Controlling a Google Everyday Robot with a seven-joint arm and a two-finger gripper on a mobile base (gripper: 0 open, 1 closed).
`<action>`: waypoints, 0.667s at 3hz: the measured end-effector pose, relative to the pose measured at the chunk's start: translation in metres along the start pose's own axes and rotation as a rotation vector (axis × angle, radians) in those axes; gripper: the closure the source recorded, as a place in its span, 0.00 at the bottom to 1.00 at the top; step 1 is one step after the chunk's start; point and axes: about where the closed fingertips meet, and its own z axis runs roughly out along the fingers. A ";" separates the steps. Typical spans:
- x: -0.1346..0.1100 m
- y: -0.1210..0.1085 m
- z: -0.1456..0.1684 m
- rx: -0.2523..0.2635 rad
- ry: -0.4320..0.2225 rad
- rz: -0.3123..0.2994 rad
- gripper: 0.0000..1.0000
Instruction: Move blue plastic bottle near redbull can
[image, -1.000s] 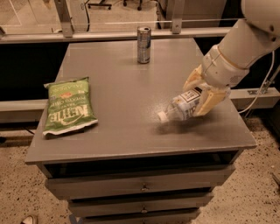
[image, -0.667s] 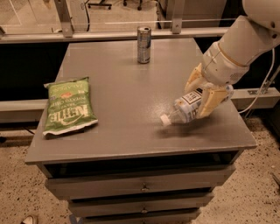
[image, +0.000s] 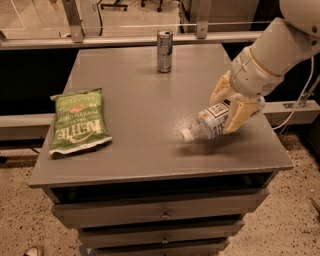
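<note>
Well apart from the redbull can (image: 164, 44), toward the front of the table (image: 150, 95), the gripper (image: 228, 106) is closed on the body of the blue plastic bottle (image: 209, 123). The bottle is tilted, its white cap lowest, and a shadow below suggests it is just off the surface. I judge the carrying step is in hand. Next the arm must travel toward the can and put the bottle beside it without knocking it.

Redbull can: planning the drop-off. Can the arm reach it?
Probably yes: the gripper, low over the table with jaws shut on the blue plastic bottle, has nothing between it and the redbull can; the chip bag lies aside.
</note>
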 end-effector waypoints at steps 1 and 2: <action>0.012 -0.038 0.003 0.094 -0.026 -0.014 1.00; 0.028 -0.121 -0.009 0.275 -0.052 -0.059 1.00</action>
